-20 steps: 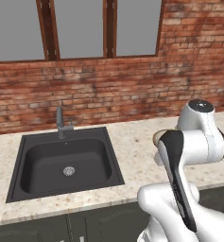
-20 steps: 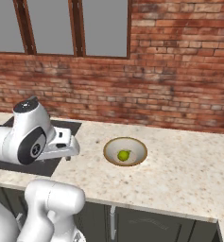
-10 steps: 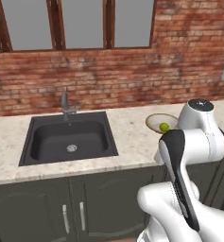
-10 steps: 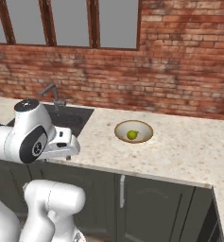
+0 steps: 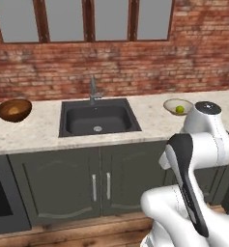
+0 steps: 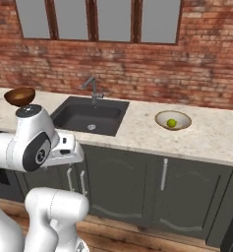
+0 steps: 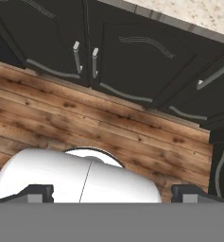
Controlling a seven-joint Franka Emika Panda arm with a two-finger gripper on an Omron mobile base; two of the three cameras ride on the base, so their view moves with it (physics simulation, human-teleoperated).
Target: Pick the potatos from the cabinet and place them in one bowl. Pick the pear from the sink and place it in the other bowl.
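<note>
Our gripper (image 7: 113, 191) points down at the wood floor (image 7: 85, 127) with its two fingertips spread wide and nothing between them. On the counter (image 5: 38, 130) we count two bowls: the dark-brown bowl (image 5: 13, 110) left of the one sink (image 5: 98, 118), and the cream-white bowl (image 5: 178, 106) to its right holding one pear (image 5: 180, 109).

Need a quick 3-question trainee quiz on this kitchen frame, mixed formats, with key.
1. True or false: the pear lies in the cream bowl.
2. What stands on the counter left of the sink? A) kettle B) dark-brown bowl C) pan
3. Fill in: the faucet rises at the sink's ____ edge, by the brick wall.

Key: 1 true; 2 B; 3 back
</note>
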